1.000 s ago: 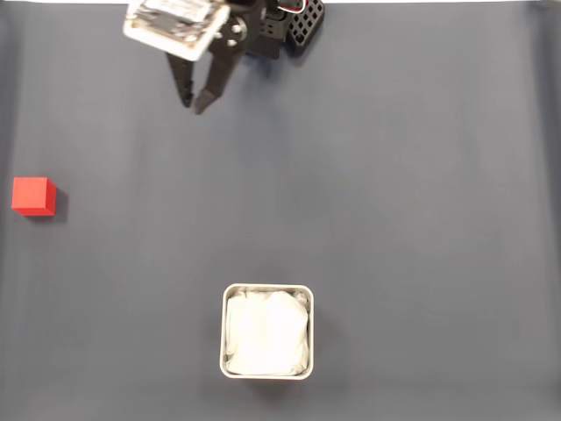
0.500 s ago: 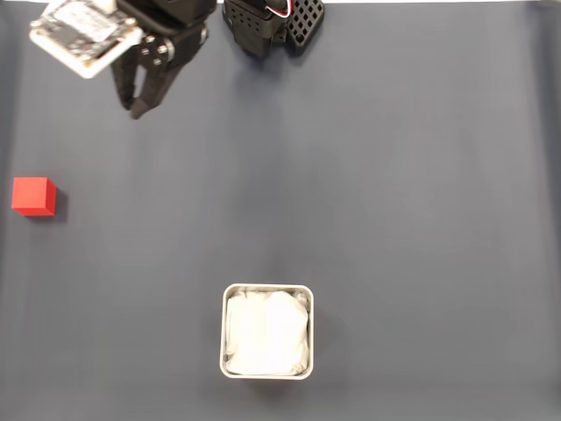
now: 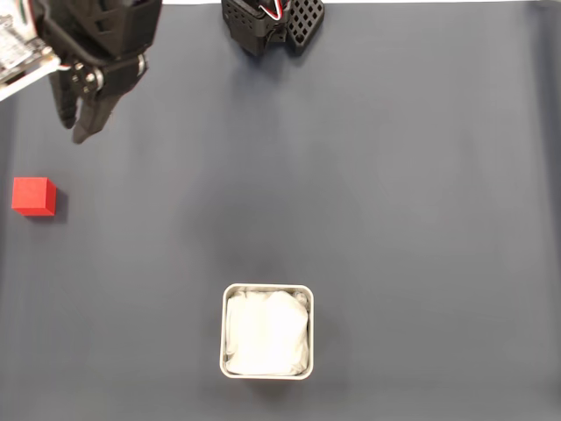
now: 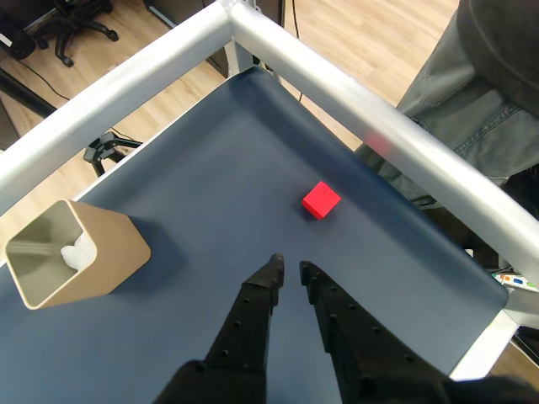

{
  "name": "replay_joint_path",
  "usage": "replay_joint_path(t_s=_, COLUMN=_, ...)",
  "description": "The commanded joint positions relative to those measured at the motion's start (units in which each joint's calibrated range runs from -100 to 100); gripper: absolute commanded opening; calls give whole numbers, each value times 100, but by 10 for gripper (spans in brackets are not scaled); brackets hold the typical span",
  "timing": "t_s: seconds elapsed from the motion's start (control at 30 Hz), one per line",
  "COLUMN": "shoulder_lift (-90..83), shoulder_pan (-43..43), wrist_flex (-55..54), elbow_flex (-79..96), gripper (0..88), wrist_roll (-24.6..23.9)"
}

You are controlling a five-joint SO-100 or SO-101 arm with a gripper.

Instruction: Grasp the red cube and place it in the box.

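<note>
The red cube [image 3: 34, 196] rests on the dark blue mat at the far left edge of the fixed view. My gripper [image 3: 73, 130] hangs near the top left, above the cube and a little to its right, apart from it. Its black fingers are only a narrow slit apart, with nothing between them. In the wrist view the gripper [image 4: 289, 266] points at the mat, and the cube [image 4: 322, 199] lies just beyond the tips, slightly right. The box [image 3: 266, 288], pale-rimmed with a white wrinkly lining, stands at the bottom centre. It also appears in the wrist view as the box [image 4: 101, 252] at left.
The arm's black base [image 3: 272, 22] sits at the top centre of the mat. In the wrist view an aluminium frame rail [image 4: 362, 101] runs along the mat's edges. Close behind it stands a person in grey clothes [image 4: 480, 93], near the cube's side.
The gripper has swung left across the top of the mat, from near the base to above the cube's side. Cube and box have not moved.
</note>
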Motion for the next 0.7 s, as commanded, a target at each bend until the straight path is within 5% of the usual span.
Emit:
replay_joint_path(t_s=0.0, shoulder_lift=113, shoulder_pan=126, wrist_flex=-233, elbow_flex=-340, gripper=61, wrist_roll=-20)
replay_joint_path(t_s=0.67, shoulder_lift=1231, shoulder_pan=467, wrist_flex=-1315, elbow_flex=-304, gripper=181, wrist_roll=49)
